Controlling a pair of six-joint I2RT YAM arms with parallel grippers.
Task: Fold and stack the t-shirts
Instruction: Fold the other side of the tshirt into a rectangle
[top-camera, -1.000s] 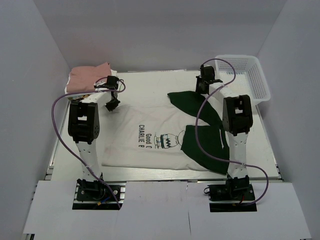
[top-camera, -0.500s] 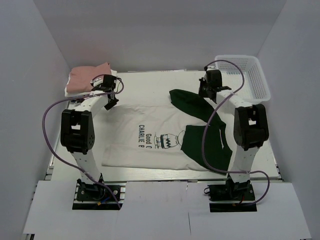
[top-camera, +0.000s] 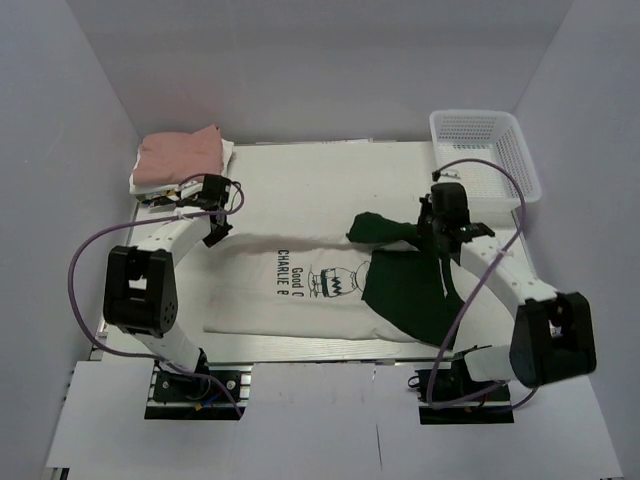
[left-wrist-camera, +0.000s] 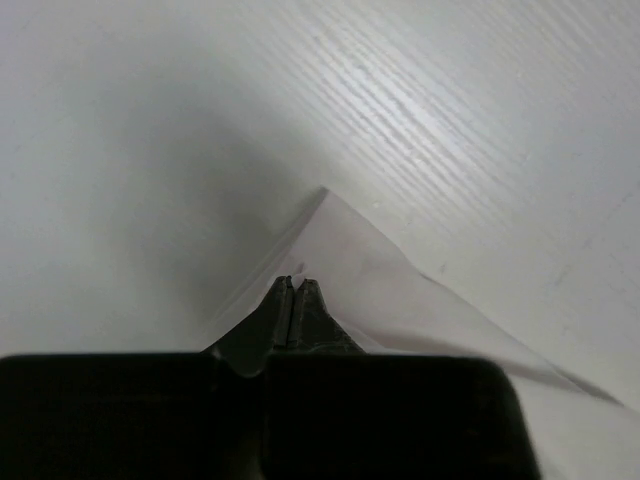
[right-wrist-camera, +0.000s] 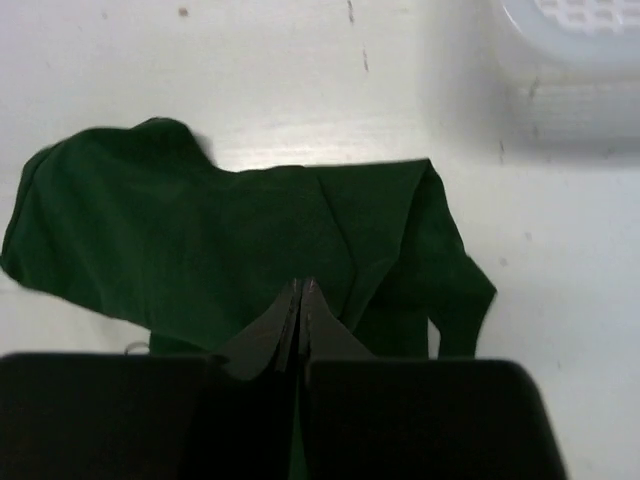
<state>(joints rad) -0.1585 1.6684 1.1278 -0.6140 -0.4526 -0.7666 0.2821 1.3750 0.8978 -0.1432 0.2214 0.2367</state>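
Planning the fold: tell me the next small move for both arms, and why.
Probably draw both pinched parts together toward the near hem. The left gripper is shut on the shirt at its cream corner, the right gripper on its green sleeve, and the print is not yet covered.

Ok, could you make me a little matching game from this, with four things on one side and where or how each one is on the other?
1. pink shirt
2. basket
3. left gripper
4. right gripper

A. far right corner
B. shut on the green sleeve
C. folded, far left corner
D. shut on a corner of the cream shirt

Pairs: 1-C, 2-A, 3-D, 4-B
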